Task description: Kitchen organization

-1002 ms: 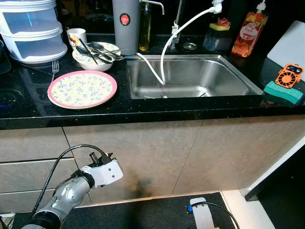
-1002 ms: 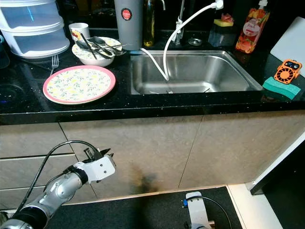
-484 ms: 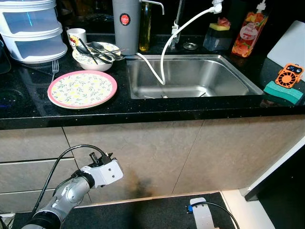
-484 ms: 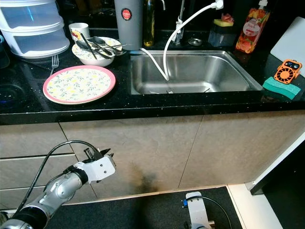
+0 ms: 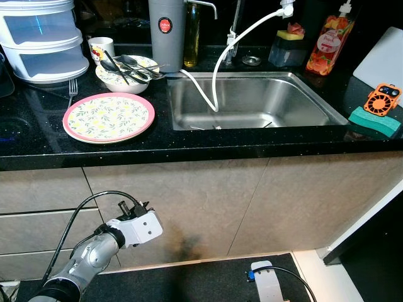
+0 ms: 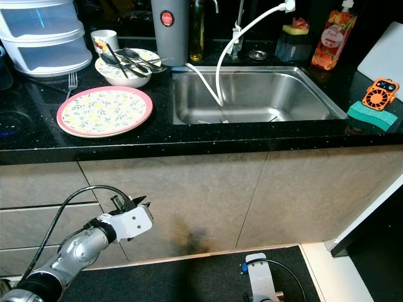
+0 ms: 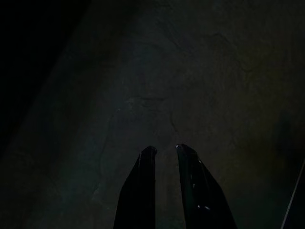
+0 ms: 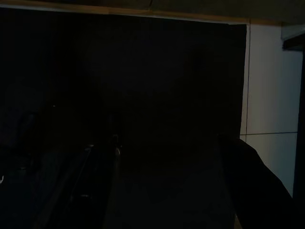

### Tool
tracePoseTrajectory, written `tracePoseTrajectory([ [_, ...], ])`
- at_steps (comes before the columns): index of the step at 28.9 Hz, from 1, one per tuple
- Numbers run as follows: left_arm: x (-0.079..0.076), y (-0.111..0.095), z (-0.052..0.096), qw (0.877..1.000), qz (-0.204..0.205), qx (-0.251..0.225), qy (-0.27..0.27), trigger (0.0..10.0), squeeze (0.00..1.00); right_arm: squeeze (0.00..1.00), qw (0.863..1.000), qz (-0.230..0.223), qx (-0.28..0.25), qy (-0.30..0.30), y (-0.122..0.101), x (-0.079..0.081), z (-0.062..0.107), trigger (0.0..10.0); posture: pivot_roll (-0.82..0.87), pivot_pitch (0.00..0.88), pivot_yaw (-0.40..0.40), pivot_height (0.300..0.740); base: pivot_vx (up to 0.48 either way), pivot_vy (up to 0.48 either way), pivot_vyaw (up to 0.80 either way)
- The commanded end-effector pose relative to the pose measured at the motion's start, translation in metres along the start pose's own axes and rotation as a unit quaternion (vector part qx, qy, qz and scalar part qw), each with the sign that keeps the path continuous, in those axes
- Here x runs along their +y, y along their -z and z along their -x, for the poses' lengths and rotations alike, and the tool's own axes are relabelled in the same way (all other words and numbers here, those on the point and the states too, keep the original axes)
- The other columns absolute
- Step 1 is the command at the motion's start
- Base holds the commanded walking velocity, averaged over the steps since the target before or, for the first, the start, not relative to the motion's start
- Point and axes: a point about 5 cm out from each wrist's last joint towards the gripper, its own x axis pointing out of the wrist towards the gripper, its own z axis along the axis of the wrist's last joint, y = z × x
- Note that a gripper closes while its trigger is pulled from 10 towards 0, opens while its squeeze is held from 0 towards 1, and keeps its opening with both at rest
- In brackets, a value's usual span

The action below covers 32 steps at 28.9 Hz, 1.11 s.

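A pink-rimmed floral plate (image 5: 108, 117) lies on the black counter (image 5: 189, 148), left of the steel sink (image 5: 252, 100). Behind the plate stand a bowl (image 5: 129, 72) holding several spoons and chopsticks, a white cup (image 5: 101, 47) and a fork (image 5: 72, 91). My left arm (image 5: 94, 251) hangs low before the cabinet fronts, well below the counter. In the dark left wrist view my left gripper (image 7: 165, 149) has its fingers close together with nothing between them, facing a cabinet panel. My right gripper (image 8: 169, 138) hangs over a dark floor mat with its fingers spread apart.
A white hose (image 5: 220, 63) loops from the tap into the sink. A grey canister (image 5: 166, 28), an oil bottle (image 5: 191, 34) and a soap bottle (image 5: 327, 41) line the back. White stacked containers (image 5: 41, 38) stand far left. A green sponge (image 5: 374, 123) and orange fan (image 5: 383, 99) lie right.
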Motion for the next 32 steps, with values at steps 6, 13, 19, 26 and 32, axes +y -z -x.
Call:
tracePoseTrajectory([
  [6, -0.002, 0.0047, 0.0039, 1.0, -0.007, 0.008, 0.009, 10.0, 0.0, 0.0, 0.996, -0.085, 0.033, -0.016, 0.0137, 0.0061, 0.0022, 10.0, 0.07, 0.162, -0.036, 0.74, 0.0, 0.0, 0.0],
  [13, -0.0019, 0.0049, 0.0041, 1.0, -0.007, 0.009, 0.01, 10.0, 0.0, 0.0, 0.994, -0.105, 0.033, -0.007, 0.0147, 0.006, 0.0024, 10.0, 0.07, 0.163, -0.036, 0.74, 0.0, 0.0, 0.0],
  [19, -0.0017, 0.005, 0.0043, 1.0, -0.007, 0.009, 0.009, 10.0, 0.0, 0.0, 0.999, 0.007, 0.036, -0.009, 0.0104, 0.0023, 0.001, 10.0, 0.07, 0.167, -0.036, 0.74, 0.0, 0.0, 0.0],
  [26, -0.0016, 0.0051, 0.0043, 1.0, -0.007, 0.009, 0.009, 10.0, 0.0, 0.0, 0.999, 0.001, 0.037, -0.007, 0.0104, 0.0024, 0.0011, 10.0, 0.07, 0.165, -0.035, 0.74, 0.0, 0.0, 0.0],
  [32, -0.0021, 0.0051, 0.0043, 1.0, -0.008, 0.009, 0.011, 10.0, 0.0, 0.0, 0.999, -0.008, 0.025, -0.021, 0.0089, 0.0043, 0.0012, 10.0, 0.07, 0.168, -0.033, 0.74, 0.0, 0.0, 0.0],
])
